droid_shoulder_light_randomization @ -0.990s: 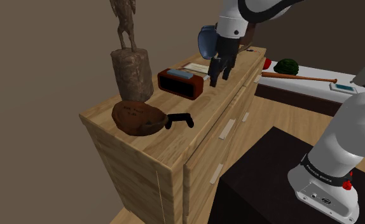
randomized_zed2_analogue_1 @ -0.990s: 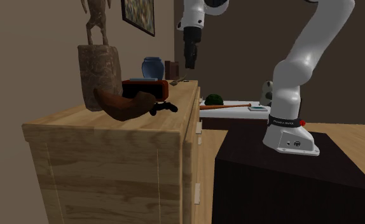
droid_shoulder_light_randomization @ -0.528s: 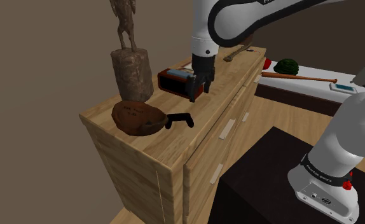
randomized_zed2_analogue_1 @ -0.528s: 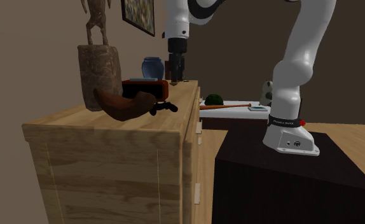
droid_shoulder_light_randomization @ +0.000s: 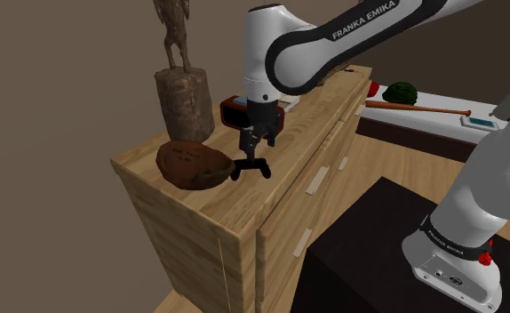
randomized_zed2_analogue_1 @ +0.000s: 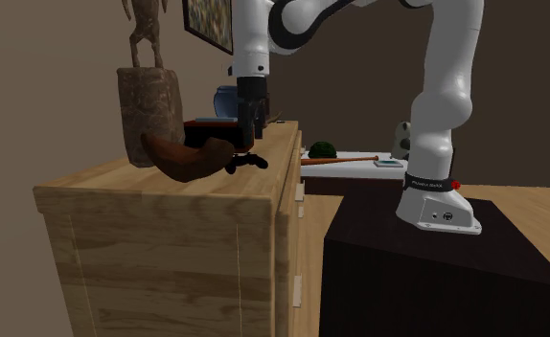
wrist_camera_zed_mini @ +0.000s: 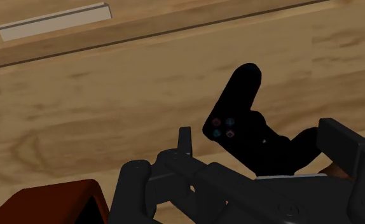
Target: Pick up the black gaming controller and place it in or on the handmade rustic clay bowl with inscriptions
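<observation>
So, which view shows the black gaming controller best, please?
The wrist view: the black gaming controller sits close, its coloured buttons visible. The shoulder view shows it far smaller; the second exterior view, just a low dark sliver.

On the dresser (droid_shoulder_light_randomization: 311, 126), the bowl (droid_shoulder_light_randomization: 189, 165) sits near the end at the shoulder view's left, with the controller (droid_shoulder_light_randomization: 251, 167) just beside it on the right. The gripper (droid_shoulder_light_randomization: 250, 148) hangs close above the controller. A statue (droid_shoulder_light_randomization: 182, 93) stands behind the bowl, and a box (droid_shoulder_light_randomization: 232, 111) is to its right. Beyond the dresser, a bat (droid_shoulder_light_randomization: 418, 108) and a melon (droid_shoulder_light_randomization: 402, 92) lie on a low surface (droid_shoulder_light_randomization: 440, 119).
</observation>
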